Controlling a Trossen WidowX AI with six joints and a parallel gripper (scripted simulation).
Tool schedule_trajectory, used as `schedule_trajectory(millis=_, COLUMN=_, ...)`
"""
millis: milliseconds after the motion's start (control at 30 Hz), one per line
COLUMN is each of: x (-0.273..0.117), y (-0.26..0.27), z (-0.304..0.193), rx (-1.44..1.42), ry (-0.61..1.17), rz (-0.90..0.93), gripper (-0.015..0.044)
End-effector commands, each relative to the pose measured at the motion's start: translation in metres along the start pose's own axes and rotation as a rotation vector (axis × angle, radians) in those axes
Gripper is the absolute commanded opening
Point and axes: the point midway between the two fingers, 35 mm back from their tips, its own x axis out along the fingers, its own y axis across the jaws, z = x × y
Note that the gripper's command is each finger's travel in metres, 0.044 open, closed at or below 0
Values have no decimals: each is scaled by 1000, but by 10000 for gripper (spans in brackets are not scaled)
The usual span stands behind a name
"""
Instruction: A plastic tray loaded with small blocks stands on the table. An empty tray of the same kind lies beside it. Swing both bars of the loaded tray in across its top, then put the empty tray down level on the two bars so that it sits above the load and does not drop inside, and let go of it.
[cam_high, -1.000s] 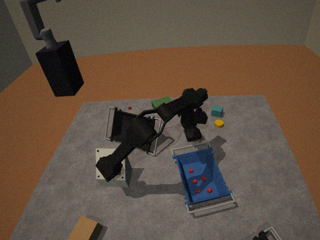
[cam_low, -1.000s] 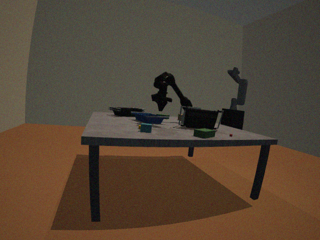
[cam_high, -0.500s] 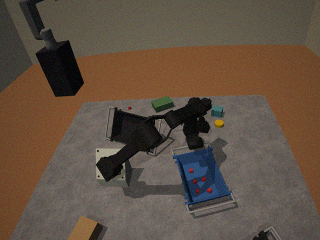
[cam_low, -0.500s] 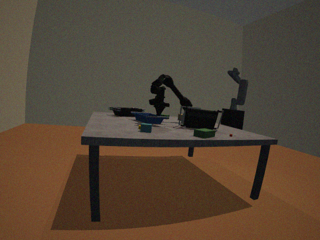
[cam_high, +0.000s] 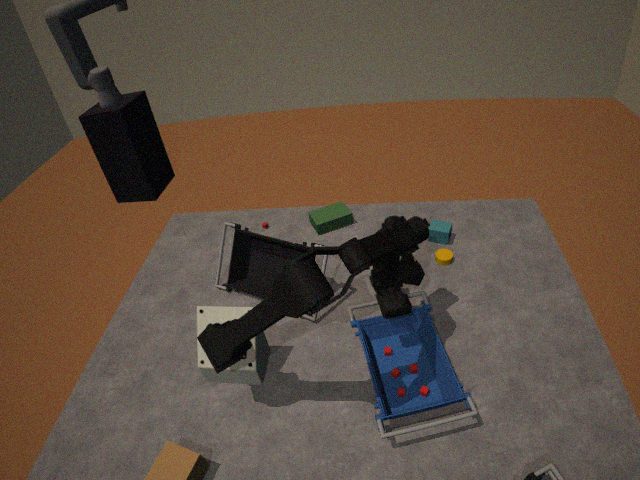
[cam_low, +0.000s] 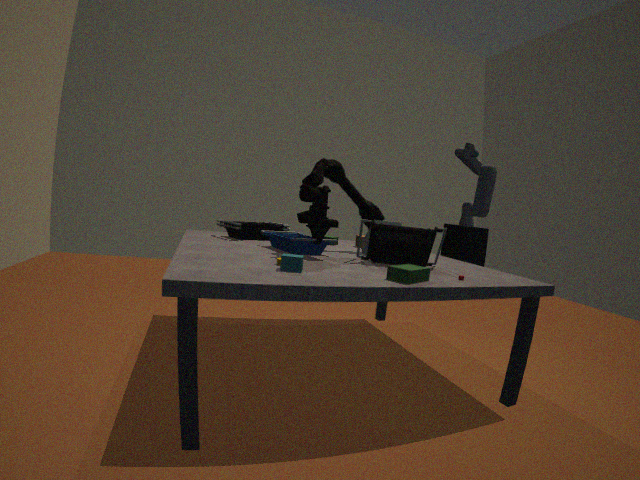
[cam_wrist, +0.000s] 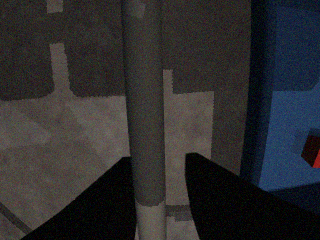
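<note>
The blue tray stands level, with several small red blocks inside. Its far wire bar is swung out over the far end. Its near wire bar is swung out over the near end. My gripper is pointed down at the far bar. Its fingers are a little apart, one each side of that bar in the wrist view, with a gap at the right finger. The top view hides the fingertips. An empty black tray rests on its side.
Another black tray stands in front of the blue one; only a corner shows in the top view. A green block, teal block and yellow disc lie behind. The pale arm base and tan block are left.
</note>
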Motion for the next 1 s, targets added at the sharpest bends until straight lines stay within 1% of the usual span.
schedule_trajectory(millis=0, x=-15, y=-11, z=2, rx=7, ry=-11, rz=-5, gripper=87)
schedule_trajectory(millis=433, x=-22, y=-41, z=2, rx=6, ry=-11, rz=-6, gripper=87)
schedule_trajectory(millis=733, x=-1, y=-70, z=2, rx=7, ry=-10, rz=-9, gripper=87)
schedule_trajectory(millis=867, x=-12, y=-68, z=2, rx=6, ry=-11, rz=-7, gripper=87)
schedule_trajectory(millis=967, x=-32, y=-65, z=1, rx=6, ry=-11, rz=-6, gripper=87)
